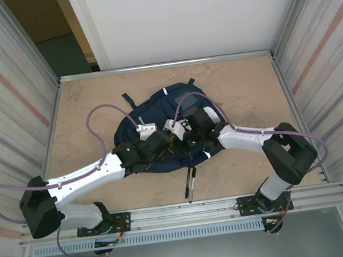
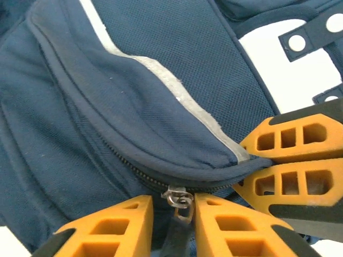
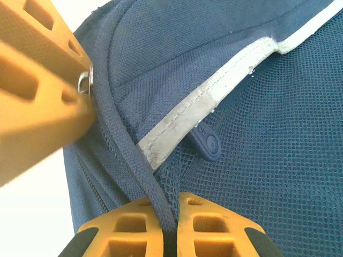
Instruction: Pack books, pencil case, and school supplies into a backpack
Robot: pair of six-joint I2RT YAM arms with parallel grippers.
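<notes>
Mid-table on the tan tabletop (image 1: 94,100): a large navy-blue fabric backpack (image 1: 154,113), lying flat, dark strap ends poking out at its far edge. Just beside its near edge, toward the arm bases: two slim black pens (image 1: 190,181) with white marks, side by side, pointing near to far. Over the backpack's near half, both wrists meeting almost tip to tip, one from the left, one from the right.

Left gripper (image 2: 174,227): orange ribbed fingers (image 2: 112,233) nearly together, closing on the small metal zipper pull (image 2: 179,197), its dark tab in the narrow slot between them. Sits on the curved zip line under a puffed navy flap, below a pale grey stripe (image 2: 161,75) crossing the mesh. From the right wrist, the same zipper pull (image 3: 84,80) at the tip of those fingers, upper left.

Right gripper (image 3: 163,233): fingers (image 3: 214,230) drawn tight on the thick navy piped rim (image 3: 126,160) of the flap, the cord running straight down between the pads with no gap showing. From the left wrist, seen at the right edge, clamped flat on the flap's pointed end, just beside the zipper pull. Whether the two sets of fingers touch: cannot tell.

Elsewhere on the backpack (image 3: 257,176): navy mesh, a pale stripe and a small navy rubber tab (image 3: 206,142) just below it.
</notes>
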